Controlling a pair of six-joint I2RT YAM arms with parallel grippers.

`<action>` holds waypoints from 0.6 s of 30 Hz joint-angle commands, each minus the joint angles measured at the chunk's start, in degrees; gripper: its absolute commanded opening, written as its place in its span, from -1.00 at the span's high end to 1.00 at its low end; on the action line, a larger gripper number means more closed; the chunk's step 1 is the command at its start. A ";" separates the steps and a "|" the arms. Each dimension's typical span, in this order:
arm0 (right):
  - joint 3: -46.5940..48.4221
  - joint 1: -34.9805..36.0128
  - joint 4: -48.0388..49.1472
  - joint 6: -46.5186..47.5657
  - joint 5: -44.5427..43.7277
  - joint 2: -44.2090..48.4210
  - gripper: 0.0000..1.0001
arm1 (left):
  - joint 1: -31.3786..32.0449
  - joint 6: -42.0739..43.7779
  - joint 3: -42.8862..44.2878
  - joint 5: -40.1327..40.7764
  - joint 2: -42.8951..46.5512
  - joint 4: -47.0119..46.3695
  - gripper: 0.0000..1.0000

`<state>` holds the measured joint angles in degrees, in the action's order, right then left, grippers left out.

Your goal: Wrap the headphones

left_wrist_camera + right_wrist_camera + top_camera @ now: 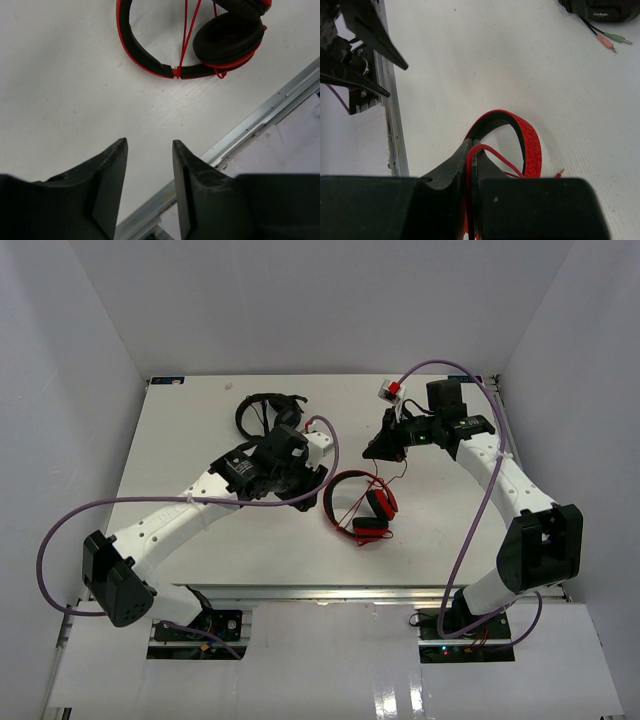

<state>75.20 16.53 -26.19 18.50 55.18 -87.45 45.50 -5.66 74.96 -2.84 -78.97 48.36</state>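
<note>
Right, straight to the red headphones (380, 505), lying flat on the white table (190, 440) near the front edge, roughly between the two arms. Headband (131, 45) curving out to the left, both black-padded ear cups tucked in on the right side, one just behind the other.

Over to the right gripper (471, 144), hanging over the table behind the headphones and clamped on the thin red cable (469, 190). From the right wrist view, fingers pressed together, the red strand caught in the seam and running out over the red headband below. From above, cable in a loose line from that pinch down to the headphones. From the left wrist view, a couple of strands crossing the open loop of the headband.

Now the left gripper (148, 149), moving just left of the headband, near it but not touching. Fingers (112, 175) spread apart, only bare table in the gap. Aluminium rail (260, 117) of the table edge cutting across the lower right of that view.

Further back, a second pair, all-black headphones (265, 412), behind the left arm and well apart from the red pair. Pink and green plugs (610, 42) on its lead in the right wrist view. Small white-and-red camera mounted on the right gripper.
</note>
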 commanded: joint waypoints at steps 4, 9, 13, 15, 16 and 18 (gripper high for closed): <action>-1.34 0.34 2.20 0.31 1.19 3.35 0.85 | -3.26 5.48 -5.83 -1.63 -4.11 -22.85 -0.50; -2.06 0.34 2.20 0.39 1.51 4.10 0.85 | -5.30 8.18 -7.89 -5.35 -10.19 -32.30 -0.50; -2.83 0.34 2.03 0.31 1.76 4.71 0.85 | -6.01 8.74 -7.22 -8.58 -14.04 -36.06 -0.49; -3.16 0.34 2.02 0.31 1.96 4.92 0.85 | -6.45 8.70 -6.75 -11.09 -15.44 -37.33 -0.48; -3.22 0.34 2.04 0.29 2.15 4.92 0.85 | -6.56 8.64 -6.55 -11.82 -15.93 -37.98 -0.48; -3.28 0.34 2.23 0.10 2.40 4.92 0.85 | -6.56 8.51 -6.23 -13.45 -17.49 -38.86 -0.47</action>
<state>72.17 16.58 -25.52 18.48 55.43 -84.73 39.34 1.92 67.75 -10.17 -96.18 15.75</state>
